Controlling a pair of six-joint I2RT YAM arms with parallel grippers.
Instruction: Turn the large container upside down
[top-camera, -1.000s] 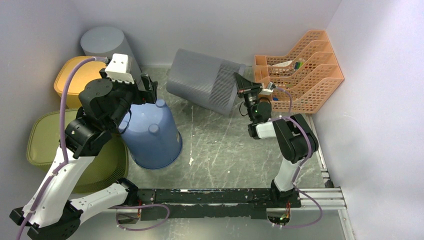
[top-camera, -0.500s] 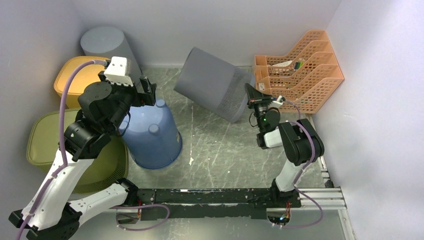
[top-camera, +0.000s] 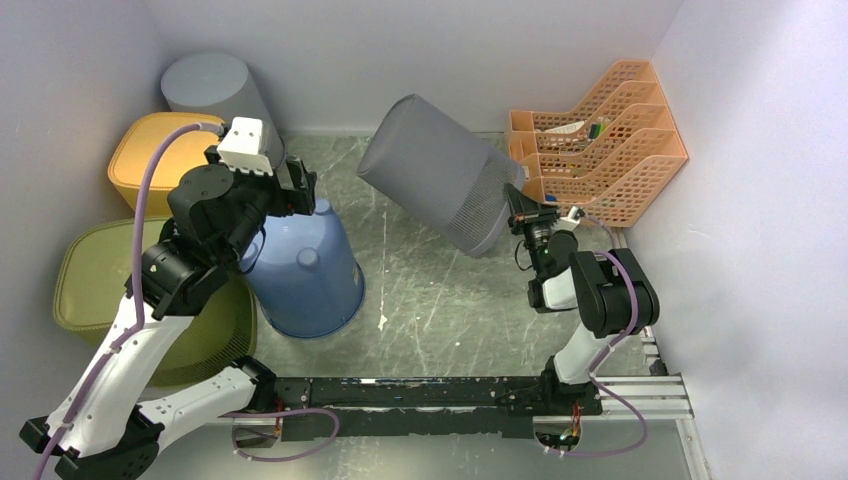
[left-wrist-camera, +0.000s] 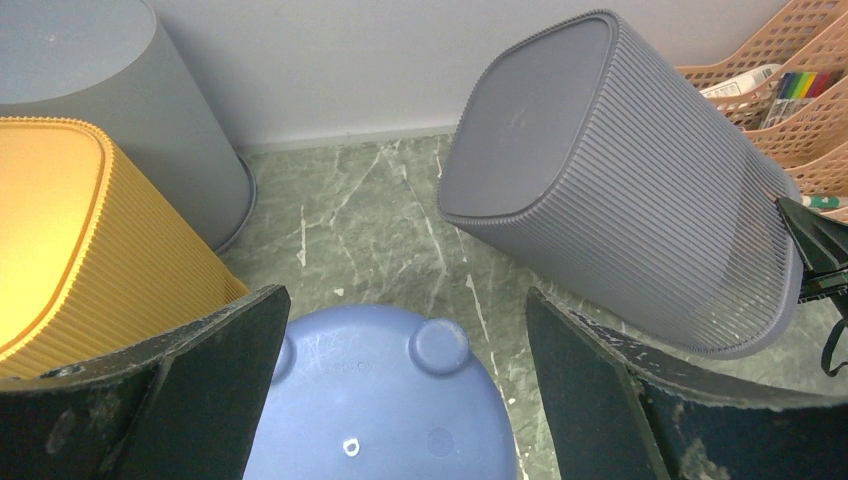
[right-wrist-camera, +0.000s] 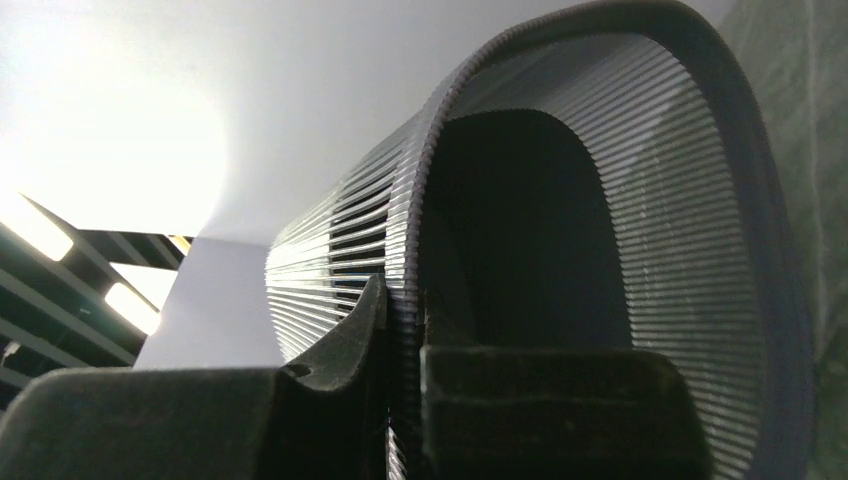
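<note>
The large grey ribbed container hangs tilted above the table, its closed base up and to the back left, its open mouth down and to the right. It also shows in the left wrist view and the right wrist view. My right gripper is shut on its rim, one finger outside and one inside the wall. My left gripper is open and empty, hovering over the base of an upturned blue bucket.
A smooth grey bin stands at the back left, with a yellow ribbed bin and an olive bin along the left wall. An orange mesh file rack stands at the back right, close to my right gripper.
My right gripper has swung the grey container, moving its mouth end down, right and toward the front, its base rising. My left arm has barely moved.
</note>
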